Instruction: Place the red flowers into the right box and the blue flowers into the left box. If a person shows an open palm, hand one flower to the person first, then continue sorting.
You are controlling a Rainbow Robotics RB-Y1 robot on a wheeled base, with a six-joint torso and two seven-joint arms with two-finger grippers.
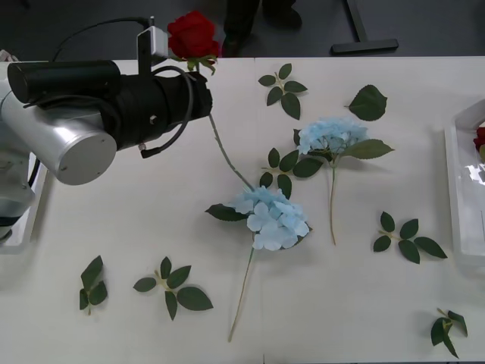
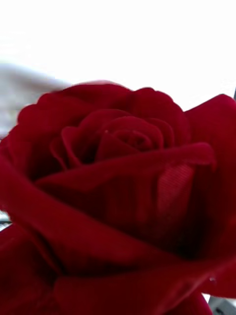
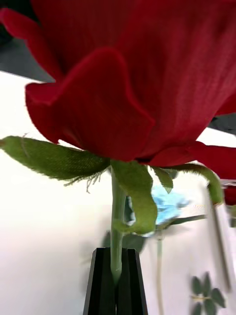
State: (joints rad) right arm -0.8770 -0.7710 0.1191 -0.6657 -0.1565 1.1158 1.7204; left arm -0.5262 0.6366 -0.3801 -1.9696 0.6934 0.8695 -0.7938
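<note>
Item: red rose (image 1: 192,35), upper left of the front frame, stem pinched between the black fingers (image 3: 101,280) of the left gripper (image 3: 116,275); destination right box (image 1: 455,182), far right edge; advice: carry high, clearing both blue flowers (image 1: 274,216) at centre.

Bare white tabletop (image 1: 364,303) lies open along the lower centre of the front view. Two pale blue petal clusters (image 1: 274,218) (image 1: 330,135) on thin green stems block the middle, with loose dark green leaf sprigs (image 1: 174,284) scattered around.
</note>
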